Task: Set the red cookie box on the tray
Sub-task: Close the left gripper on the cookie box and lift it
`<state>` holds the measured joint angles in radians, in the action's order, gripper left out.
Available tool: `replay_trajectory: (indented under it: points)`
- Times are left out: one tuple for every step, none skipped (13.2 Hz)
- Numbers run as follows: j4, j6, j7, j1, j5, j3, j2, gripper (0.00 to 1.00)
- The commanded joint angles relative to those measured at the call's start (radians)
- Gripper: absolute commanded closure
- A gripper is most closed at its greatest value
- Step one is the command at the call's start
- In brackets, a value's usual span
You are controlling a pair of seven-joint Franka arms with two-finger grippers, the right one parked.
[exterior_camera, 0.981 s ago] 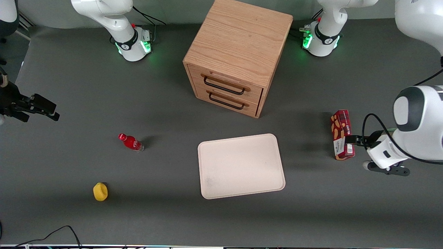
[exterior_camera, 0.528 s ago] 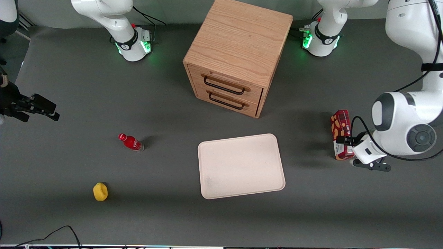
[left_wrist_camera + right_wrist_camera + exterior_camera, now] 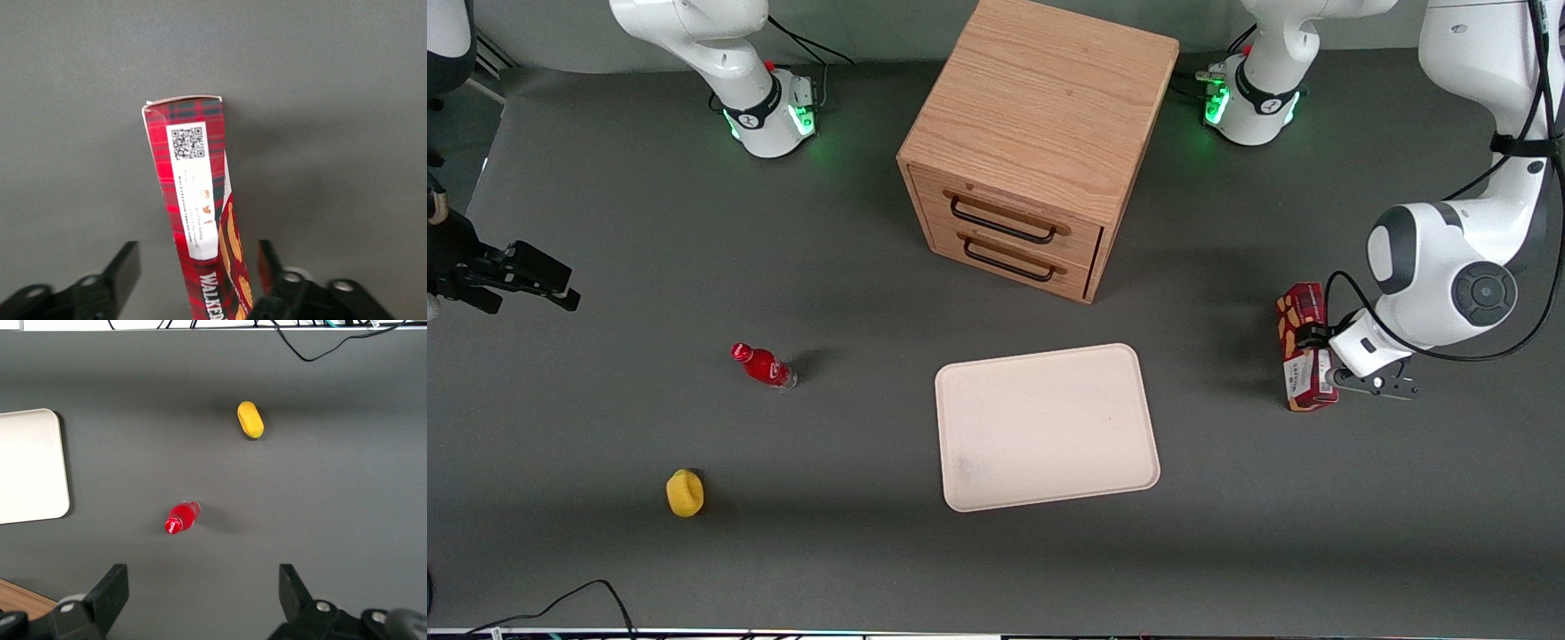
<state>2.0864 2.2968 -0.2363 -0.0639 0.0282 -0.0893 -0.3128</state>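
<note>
Your wrist view shows gripper (image 3: 197,283) fingers apart, straddling the red cookie box (image 3: 197,207); front view adds the tray (image 3: 1047,427) at its 9 o'clock on the grey table (image 3: 605,551).

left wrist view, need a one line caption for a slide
Open gripper straddling the red cookie box on the grey table, fingers on either side.

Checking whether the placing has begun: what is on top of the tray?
Nothing: the tray is bare. The red cookie box lies on the grey table toward the working arm's end, the open claw straddling it.
</note>
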Motion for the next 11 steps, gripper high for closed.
replay_trajectory:
  points:
    - [0.07,0.062,-0.012,-0.007,-0.01,0.002,0.037,0.54]
    - [0.075,0.067,-0.014,-0.007,-0.01,0.003,0.037,0.7]
    - [0.076,0.067,-0.014,-0.007,-0.01,0.002,0.037,0.81]
    - [0.077,0.066,-0.012,-0.008,-0.01,0.002,0.037,0.94]
    - [0.067,0.052,-0.005,-0.014,-0.01,0.003,0.035,1.0]
    - [0.048,0.04,0.008,-0.017,-0.01,0.005,0.037,1.0]
    - [-0.003,-0.02,0.023,-0.026,-0.007,0.006,0.037,1.0]
    - [-0.09,-0.14,0.067,-0.046,-0.001,0.006,0.034,1.0]
    - [-0.202,-0.271,0.121,-0.068,-0.001,0.006,0.02,1.0]
    - [-0.307,-0.374,0.18,-0.097,0.004,0.008,-0.011,1.0]
    - [-0.404,-0.442,0.252,-0.128,0.006,0.008,-0.046,1.0]
